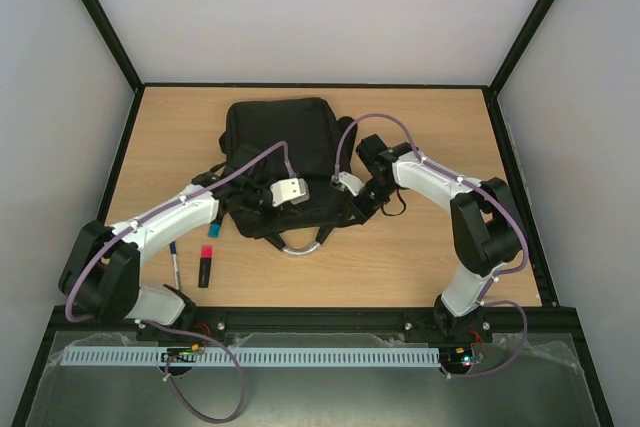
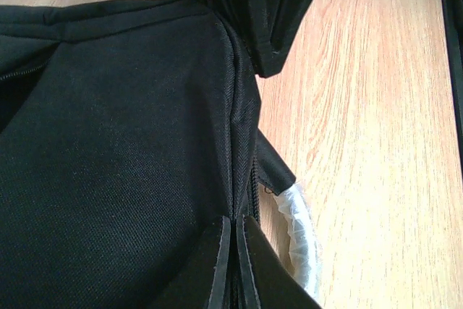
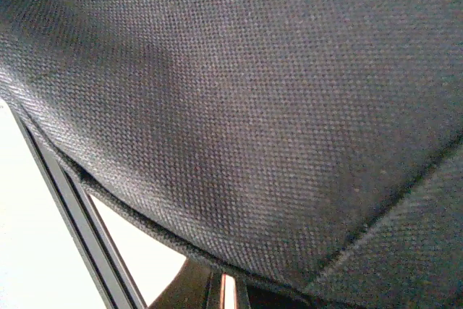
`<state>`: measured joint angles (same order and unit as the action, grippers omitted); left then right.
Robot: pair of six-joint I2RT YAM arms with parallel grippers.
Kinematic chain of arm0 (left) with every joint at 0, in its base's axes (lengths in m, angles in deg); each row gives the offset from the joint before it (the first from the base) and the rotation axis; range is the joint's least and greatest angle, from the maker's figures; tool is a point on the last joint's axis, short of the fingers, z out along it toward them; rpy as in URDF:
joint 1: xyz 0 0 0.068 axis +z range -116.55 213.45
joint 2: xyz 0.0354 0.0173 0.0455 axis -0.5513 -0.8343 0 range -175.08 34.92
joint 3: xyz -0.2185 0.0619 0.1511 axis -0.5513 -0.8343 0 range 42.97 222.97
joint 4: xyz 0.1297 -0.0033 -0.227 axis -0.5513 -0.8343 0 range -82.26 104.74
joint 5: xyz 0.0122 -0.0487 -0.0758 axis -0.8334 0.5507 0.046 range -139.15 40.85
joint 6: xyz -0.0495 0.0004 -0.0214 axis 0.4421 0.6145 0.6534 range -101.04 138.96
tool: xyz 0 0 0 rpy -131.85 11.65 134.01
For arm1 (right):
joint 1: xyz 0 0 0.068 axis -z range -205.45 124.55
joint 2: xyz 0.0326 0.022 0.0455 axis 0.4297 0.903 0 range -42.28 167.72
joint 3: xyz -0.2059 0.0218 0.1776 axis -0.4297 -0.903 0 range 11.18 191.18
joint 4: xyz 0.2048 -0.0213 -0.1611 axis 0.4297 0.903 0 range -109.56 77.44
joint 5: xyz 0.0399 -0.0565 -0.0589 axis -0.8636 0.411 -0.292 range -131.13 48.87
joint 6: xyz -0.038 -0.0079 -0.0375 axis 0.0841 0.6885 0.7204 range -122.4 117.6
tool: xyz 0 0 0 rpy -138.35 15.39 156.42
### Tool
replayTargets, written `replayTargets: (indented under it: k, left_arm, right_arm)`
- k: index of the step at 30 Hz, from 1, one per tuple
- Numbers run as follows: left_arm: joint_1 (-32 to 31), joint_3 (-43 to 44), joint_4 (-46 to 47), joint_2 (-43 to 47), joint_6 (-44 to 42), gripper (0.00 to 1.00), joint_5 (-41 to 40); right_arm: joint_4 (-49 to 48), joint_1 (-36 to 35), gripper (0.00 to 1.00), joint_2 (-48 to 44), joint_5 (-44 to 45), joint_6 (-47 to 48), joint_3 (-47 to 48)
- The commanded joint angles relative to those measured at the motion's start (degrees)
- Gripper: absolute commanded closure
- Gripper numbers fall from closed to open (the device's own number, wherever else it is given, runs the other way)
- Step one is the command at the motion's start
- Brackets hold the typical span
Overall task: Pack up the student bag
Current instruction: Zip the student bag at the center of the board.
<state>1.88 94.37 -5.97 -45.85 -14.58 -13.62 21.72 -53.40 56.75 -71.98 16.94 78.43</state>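
Slippage looms — the left gripper [image 2: 233,265] pinches only a thin seam [image 2: 233,142] at the near edge of the student bag [image 1: 285,137], which lies between the two grippers; the right gripper [image 1: 348,187], at its right side, sits under fabric — spread or closed, I cannot tell.

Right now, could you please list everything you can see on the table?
student bag: one, black, mid-table
handle loop: one, silver-grey, on the bag's near end
highlighter: one, black with a pink cap, near left
pen: one, blue and white, left of the highlighter
teal-capped item: one, partly hidden by the left arm
table: one, light wood
left gripper: one, black, pinching a bag seam
right gripper: one, black, against the bag's fabric; grip unclear
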Motion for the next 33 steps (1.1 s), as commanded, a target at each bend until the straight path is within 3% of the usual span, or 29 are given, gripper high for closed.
replayTargets:
  k: [1, 9, 14, 15, 18, 21, 33]
  left_arm:
    - [0.6, -2.8, -11.4, 3.9, -6.6, 0.97, 1.6]
    - [2.4, -4.4, -17.1, 7.0, -13.6, 0.98, -1.2]
    - [4.1, -2.7, -14.9, 6.1, -7.4, 0.97, 1.2]
    - [4.2, -2.2, -13.9, 5.6, -5.7, 0.92, 2.2]
    - [4.0, -0.9, -8.9, 3.8, 1.0, 0.65, 4.7]
    - [2.7, 1.2, -4.7, 0.9, 6.0, 0.52, 7.2]
    - [-3.6, 10.9, 1.5, -11.4, 11.7, 0.47, 10.5]
  right_arm:
    - [1.6, 2.4, 0.99, 0.8, 4.6, -0.1, -0.6]
    - [1.3, 2.4, 0.99, 2.4, 5.5, 0.9, 0.1]
    - [2.7, 2.3, 0.99, 0.0, -1.2, 1.2, 1.0]
    - [2.7, 2.1, 0.99, -0.4, -2.3, 0.9, 1.1]
    - [2.7, 1.4, 0.99, -0.9, -4.2, 0.3, 1.0]
    - [1.8, 0.8, 0.99, -1.3, -4.5, 0.1, 1.0]
    - [-1.4, -0.8, 0.99, -1.1, -8.2, -2.5, 3.2]
